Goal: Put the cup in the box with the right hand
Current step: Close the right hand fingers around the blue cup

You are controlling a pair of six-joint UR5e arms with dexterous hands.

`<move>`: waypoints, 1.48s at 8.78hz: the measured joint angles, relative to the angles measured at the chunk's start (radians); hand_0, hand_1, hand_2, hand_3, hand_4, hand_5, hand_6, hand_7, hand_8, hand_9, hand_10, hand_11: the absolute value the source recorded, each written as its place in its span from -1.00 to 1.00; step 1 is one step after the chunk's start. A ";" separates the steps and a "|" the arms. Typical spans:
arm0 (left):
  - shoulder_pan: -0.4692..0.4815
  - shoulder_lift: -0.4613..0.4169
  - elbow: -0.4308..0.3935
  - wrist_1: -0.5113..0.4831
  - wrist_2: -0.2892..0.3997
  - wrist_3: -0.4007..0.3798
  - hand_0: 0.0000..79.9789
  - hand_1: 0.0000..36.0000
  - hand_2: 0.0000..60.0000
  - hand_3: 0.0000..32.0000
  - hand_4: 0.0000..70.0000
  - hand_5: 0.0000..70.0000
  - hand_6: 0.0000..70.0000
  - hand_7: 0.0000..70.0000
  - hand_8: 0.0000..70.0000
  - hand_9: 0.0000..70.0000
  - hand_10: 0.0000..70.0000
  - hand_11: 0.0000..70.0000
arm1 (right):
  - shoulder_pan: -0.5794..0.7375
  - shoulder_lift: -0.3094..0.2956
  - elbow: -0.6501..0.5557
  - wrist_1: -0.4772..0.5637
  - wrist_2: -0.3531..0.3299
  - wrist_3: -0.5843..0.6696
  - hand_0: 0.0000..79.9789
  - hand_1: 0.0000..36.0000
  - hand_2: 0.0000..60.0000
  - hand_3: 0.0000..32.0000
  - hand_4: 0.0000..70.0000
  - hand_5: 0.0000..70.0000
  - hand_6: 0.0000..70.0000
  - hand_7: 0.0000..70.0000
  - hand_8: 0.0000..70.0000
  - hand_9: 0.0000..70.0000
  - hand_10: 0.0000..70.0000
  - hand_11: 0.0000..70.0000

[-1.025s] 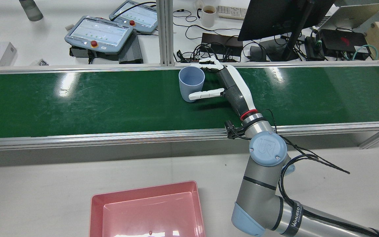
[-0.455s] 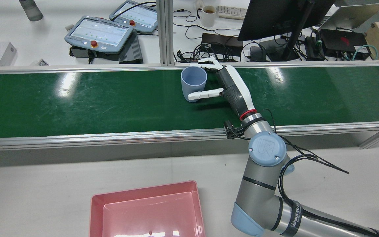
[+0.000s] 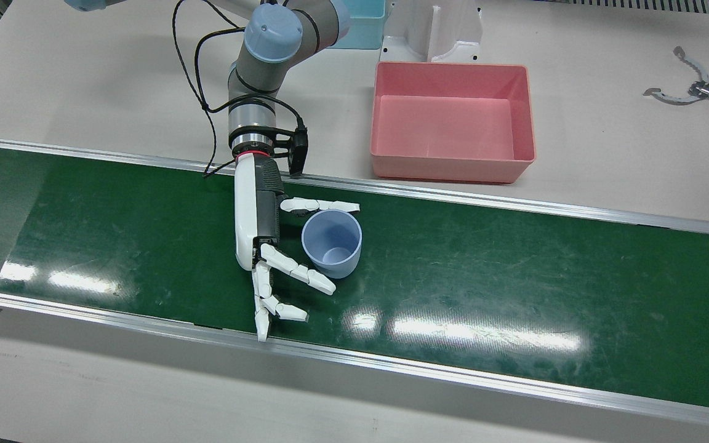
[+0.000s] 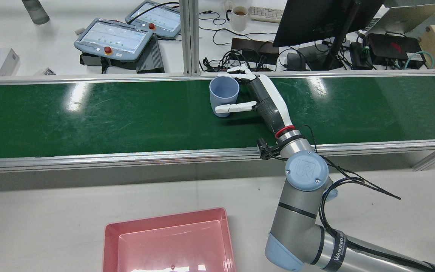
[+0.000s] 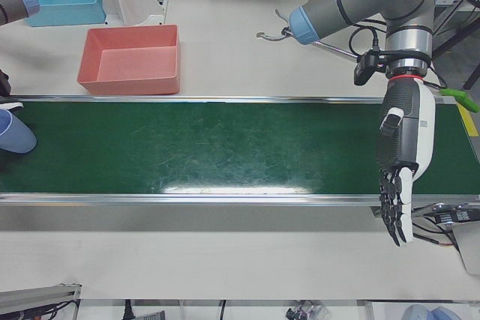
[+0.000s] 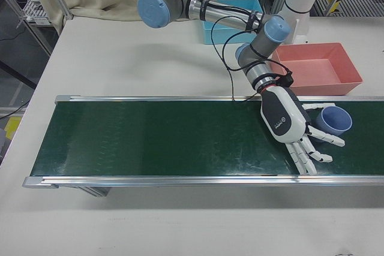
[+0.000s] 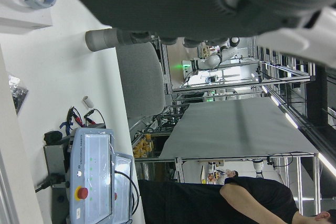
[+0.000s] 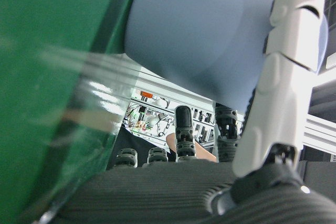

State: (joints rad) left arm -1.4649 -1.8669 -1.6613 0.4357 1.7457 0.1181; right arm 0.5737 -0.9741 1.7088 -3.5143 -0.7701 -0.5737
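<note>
The pale blue cup (image 3: 332, 243) stands upright at the middle of the front view on the green belt (image 3: 514, 277), mouth up, long axis vertical, and empty inside. The right hand (image 3: 274, 246) lies stretched beside it, fingers spread around the cup without clasping it; thumb (image 3: 320, 205) on one side, a finger (image 3: 305, 275) on the other. The left-front view alone shows the left hand (image 5: 401, 177) at right frame, hanging flat, fingers extended. The pink box (image 3: 453, 120) sits upper right on the tabletop (image 3: 84, 92).
</note>
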 measured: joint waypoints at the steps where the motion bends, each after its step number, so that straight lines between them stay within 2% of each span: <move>1: 0.000 0.000 0.000 0.000 0.000 0.000 -1.00 -1.00 -1.00 -1.00 -1.00 -1.00 -1.00 -1.00 -1.00 -1.00 -1.00 -1.00 | 0.000 0.000 0.000 0.000 0.000 0.000 0.39 -0.03 -0.89 -0.76 -0.21 -0.85 -0.81 0.09 -0.99 -0.82 -0.94 -0.85; 2: 0.000 0.000 0.000 0.000 0.000 0.000 -1.00 -1.00 -1.00 -1.00 -1.00 -1.00 -1.00 -1.00 -1.00 -1.00 -1.00 -1.00 | 0.000 0.000 0.000 0.000 0.000 0.000 0.39 -0.02 -0.88 -0.82 -0.21 -0.85 -0.80 0.09 -0.99 -0.82 -0.94 -0.85; 4: 0.000 0.000 0.000 0.000 0.000 0.000 -1.00 -1.00 -1.00 -1.00 -1.00 -1.00 -1.00 -1.00 -1.00 -1.00 -1.00 -1.00 | 0.000 0.000 0.000 0.000 0.000 0.000 0.39 -0.02 -0.86 -0.82 -0.21 -0.85 -0.80 0.08 -0.99 -0.83 -0.94 -0.85; 5: 0.001 0.000 0.000 0.000 0.000 0.000 -1.00 -1.00 -1.00 -1.00 -1.00 -1.00 -1.00 -1.00 -1.00 -1.00 -1.00 -1.00 | 0.000 0.001 0.000 0.000 0.000 0.000 0.39 -0.02 -0.86 -0.96 -0.19 -0.85 -0.79 0.13 -0.99 -0.82 -0.94 -0.85; 6: 0.001 0.000 0.000 0.000 0.000 0.000 -1.00 -1.00 -1.00 -1.00 -1.00 -1.00 -1.00 -1.00 -1.00 -1.00 -1.00 -1.00 | 0.000 0.001 0.001 0.000 0.000 0.000 0.39 -0.02 -0.88 -1.00 -0.19 -0.85 -0.79 0.12 -0.99 -0.82 -0.94 -0.85; 8: 0.000 0.000 0.000 0.000 0.000 0.000 -1.00 -1.00 -1.00 -1.00 -1.00 -1.00 -1.00 -1.00 -1.00 -1.00 -1.00 -1.00 | 0.000 0.002 0.001 0.000 0.000 0.000 0.40 0.00 -0.85 -1.00 -0.15 -0.85 -0.76 0.20 -0.98 -0.80 -0.93 -0.85; 10: 0.000 0.000 0.000 0.000 0.000 0.000 -1.00 -1.00 -1.00 -1.00 -1.00 -1.00 -1.00 -1.00 -1.00 -1.00 -1.00 -1.00 | -0.002 0.003 0.003 0.002 -0.001 0.000 0.41 0.04 -0.79 -1.00 -0.03 -0.84 -0.65 0.56 -0.95 -0.69 -0.91 -0.81; 11: 0.000 0.000 0.000 0.000 0.000 0.000 -1.00 -1.00 -1.00 -1.00 -1.00 -1.00 -1.00 -1.00 -1.00 -1.00 -1.00 -1.00 | -0.003 0.003 0.003 0.004 -0.002 0.000 0.44 0.08 -0.75 -1.00 0.00 -0.81 -0.57 0.87 -0.79 -0.42 -0.82 -0.68; 12: 0.000 0.000 0.000 0.000 0.000 0.000 -1.00 -1.00 -1.00 -1.00 -1.00 -1.00 -1.00 -1.00 -1.00 -1.00 -1.00 -1.00 | -0.004 0.003 0.003 0.006 -0.003 0.000 0.46 0.17 -0.61 -1.00 0.05 -0.78 -0.52 1.00 -0.64 -0.19 -0.74 -0.56; 13: 0.000 0.000 0.000 0.000 0.000 0.000 -1.00 -1.00 -1.00 -1.00 -1.00 -1.00 -1.00 -1.00 -1.00 -1.00 -1.00 -1.00 | -0.005 0.003 0.003 0.007 -0.003 0.000 0.57 0.56 -0.06 -1.00 0.10 -0.72 -0.47 1.00 -0.51 0.02 -0.65 -0.43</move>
State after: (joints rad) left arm -1.4649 -1.8669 -1.6613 0.4357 1.7457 0.1181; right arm 0.5685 -0.9710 1.7119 -3.5071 -0.7734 -0.5737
